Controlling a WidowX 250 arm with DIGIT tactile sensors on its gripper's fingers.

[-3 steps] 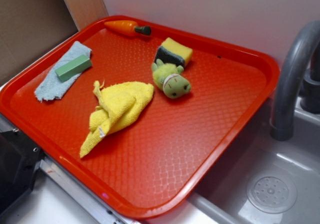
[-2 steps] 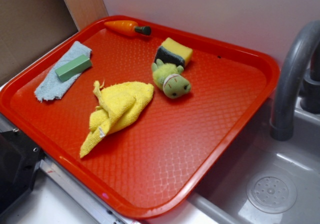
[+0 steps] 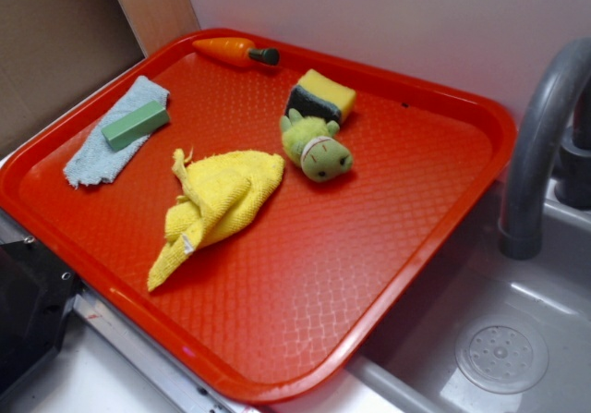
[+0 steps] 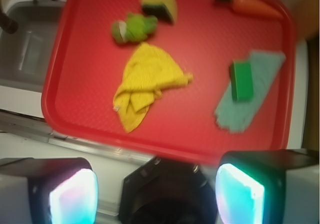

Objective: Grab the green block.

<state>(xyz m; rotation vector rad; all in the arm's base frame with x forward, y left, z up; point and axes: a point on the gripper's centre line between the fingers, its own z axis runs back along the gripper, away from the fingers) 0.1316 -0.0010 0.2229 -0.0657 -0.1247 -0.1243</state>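
The green block (image 3: 136,124) is a small mint-green bar lying on a blue-grey cloth (image 3: 100,150) at the far left of the red tray (image 3: 388,265). The wrist view shows the green block (image 4: 241,80) on the same cloth (image 4: 250,108), towards the right of the tray (image 4: 210,48). My gripper (image 4: 157,186) hangs high above the tray's near edge, well short of the block. It is open, with its two pads wide apart and nothing between them. The gripper does not appear in the exterior view.
On the tray also lie a crumpled yellow cloth (image 3: 222,200), a lime-green plush toy (image 3: 317,150), a yellow sponge with a dark layer (image 3: 321,96) and a toy carrot (image 3: 235,51). A grey faucet (image 3: 540,145) and sink (image 3: 503,339) stand to the right.
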